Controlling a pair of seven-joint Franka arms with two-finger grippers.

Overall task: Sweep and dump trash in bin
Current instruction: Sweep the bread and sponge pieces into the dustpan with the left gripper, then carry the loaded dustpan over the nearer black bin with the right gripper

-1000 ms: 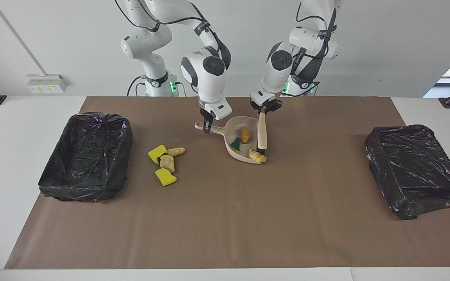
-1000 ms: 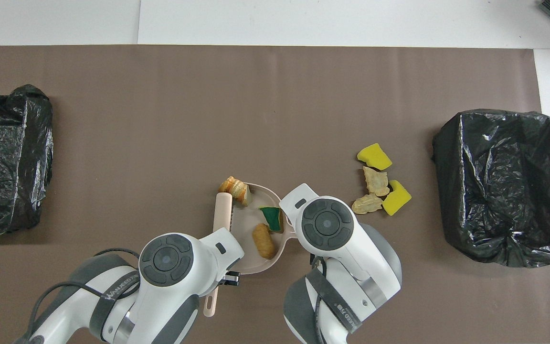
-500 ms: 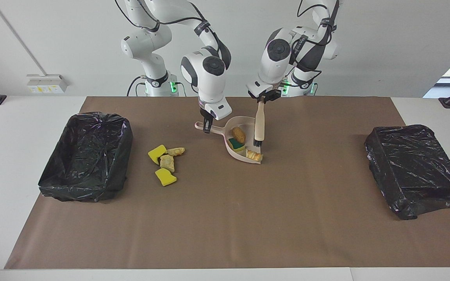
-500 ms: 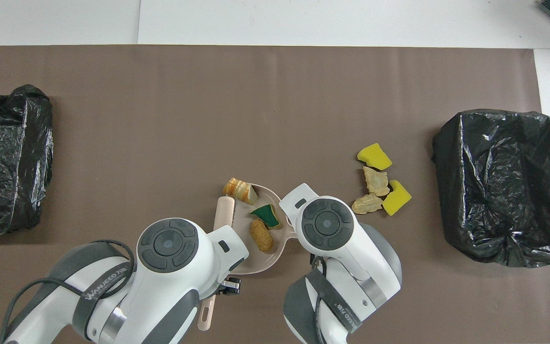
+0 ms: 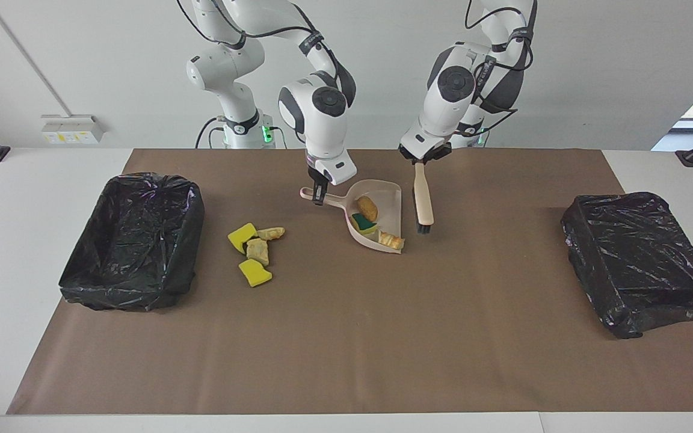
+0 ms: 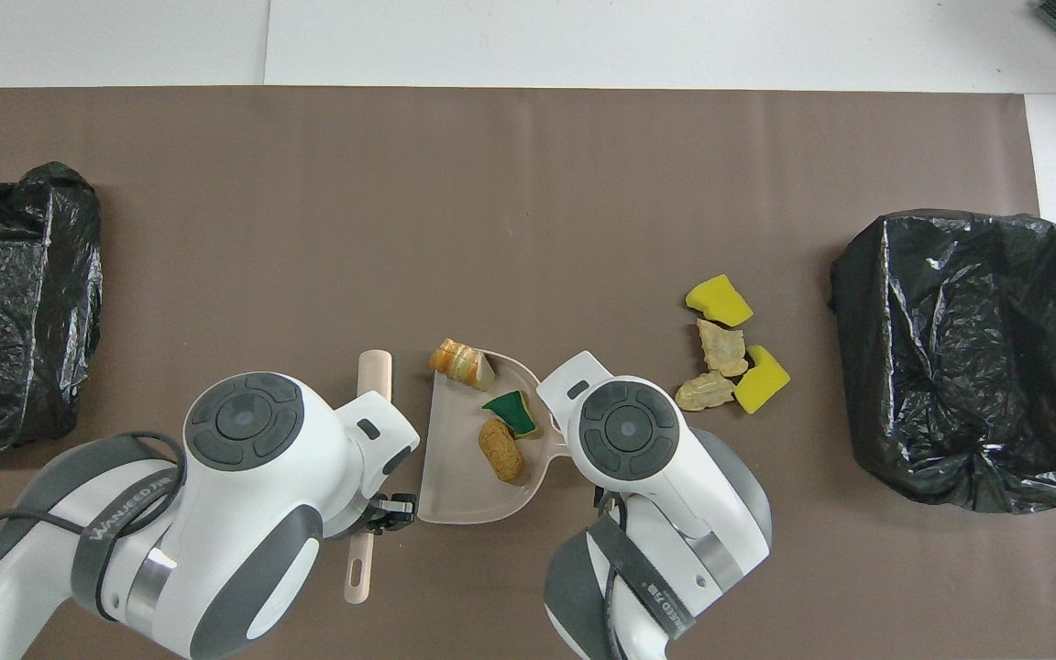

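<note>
Trash [image 5: 255, 251] in facing view: four scraps clustered on brown mat [image 5: 346, 337] beside open bin [image 5: 133, 240], toward right arm's end. Three more scraps inside dustpan [image 5: 376, 224]. Right gripper [image 5: 320, 195] clenched on dustpan handle. Left gripper [image 5: 422, 157] clamped on brush [image 5: 423, 201], bristles down just beside dustpan, clear of scraps.

Overhead view: same four scraps [image 6: 728, 353] near bin [image 6: 959, 357]; three in dustpan [image 6: 459, 477], one at its lip. Brush [image 6: 370, 385] alongside dustpan. Second bin [image 6: 10, 302] at left arm's end.
</note>
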